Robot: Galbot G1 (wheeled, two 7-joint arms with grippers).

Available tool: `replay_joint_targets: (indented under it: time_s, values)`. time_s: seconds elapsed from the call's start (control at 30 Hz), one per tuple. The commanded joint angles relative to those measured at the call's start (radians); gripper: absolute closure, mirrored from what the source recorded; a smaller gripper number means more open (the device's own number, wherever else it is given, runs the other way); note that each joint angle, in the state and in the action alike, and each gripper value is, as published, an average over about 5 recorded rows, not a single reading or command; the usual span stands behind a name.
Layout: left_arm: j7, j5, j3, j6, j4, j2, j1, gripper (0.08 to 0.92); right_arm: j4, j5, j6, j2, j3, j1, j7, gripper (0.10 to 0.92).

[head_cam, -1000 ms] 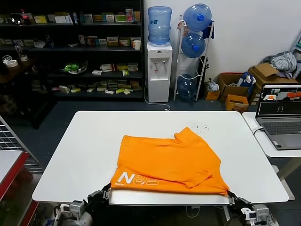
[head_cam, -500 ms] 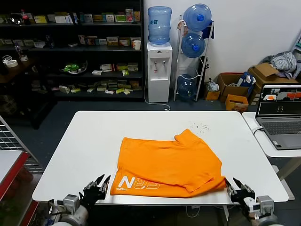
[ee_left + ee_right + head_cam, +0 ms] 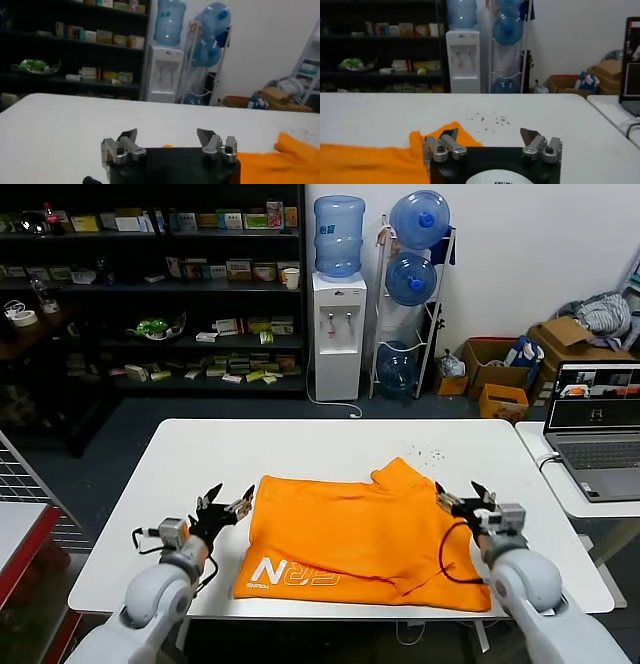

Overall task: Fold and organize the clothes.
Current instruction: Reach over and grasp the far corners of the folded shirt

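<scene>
The clothes are one orange T-shirt (image 3: pixel 360 529) lying folded on the white table (image 3: pixel 200 454), with white lettering (image 3: pixel 290 572) near its front left corner. My left gripper (image 3: pixel 225 506) hovers open just beyond the shirt's left edge, nothing between its fingers. My right gripper (image 3: pixel 460 496) stands open at the shirt's right edge, also empty. In the left wrist view the left gripper (image 3: pixel 167 135) is spread wide above bare table, the T-shirt (image 3: pixel 280 160) off to one side. In the right wrist view the right gripper (image 3: pixel 490 133) is open over the table, beside the T-shirt (image 3: pixel 370 160).
Small dark specks (image 3: pixel 430 454) dot the table behind the shirt. A laptop (image 3: pixel 597 424) sits on a side table to the right. A water dispenser (image 3: pixel 338 334), bottle rack, shelves and cardboard boxes (image 3: pixel 500 369) stand beyond the table. A wire rack (image 3: pixel 20 484) is at the left.
Both grippers let go of the shirt's near corners, opened wide and moved from the table's front edge up to either side of the shirt. The near hem now lies on the table.
</scene>
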Motion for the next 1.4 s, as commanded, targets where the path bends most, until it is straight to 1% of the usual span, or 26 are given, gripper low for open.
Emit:
replay_joint_targets:
  time_s: [0.03, 0.27, 0.73, 1.0, 1.13, 1.23, 1.4]
  values:
    - [0.056, 0.003, 0.07, -0.014, 0.372, -0.108, -0.27, 0.18, -0.308, -0.004, -0.006, 0.106, -0.159, 0.288, -0.025, 0.203]
    - [0.023, -0.024, 0.108, 0.067, 0.325, -0.097, -0.257, 0.177, -0.333, -0.002, -0.058, 0.114, -0.17, 0.268, -0.064, 0.203]
    - [0.032, -0.025, 0.188, 0.134, 0.416, -0.116, -0.332, 0.177, -0.426, -0.02, -0.079, 0.129, -0.173, 0.308, -0.093, 0.203]
    - [0.045, -0.024, 0.209, 0.136, 0.429, -0.117, -0.343, 0.177, -0.485, -0.036, -0.081, 0.143, -0.178, 0.328, -0.123, 0.213]
    - [0.053, -0.014, 0.211, 0.126, 0.44, -0.124, -0.345, 0.177, -0.489, -0.04, -0.083, 0.145, -0.18, 0.328, -0.133, 0.295]
    - [0.056, -0.004, 0.214, 0.121, 0.448, -0.129, -0.346, 0.212, -0.489, -0.04, -0.089, 0.146, -0.182, 0.327, -0.139, 0.381]
    - [0.063, 0.006, 0.223, 0.112, 0.451, -0.129, -0.344, 0.354, -0.482, -0.043, -0.083, 0.146, -0.183, 0.321, -0.144, 0.528]
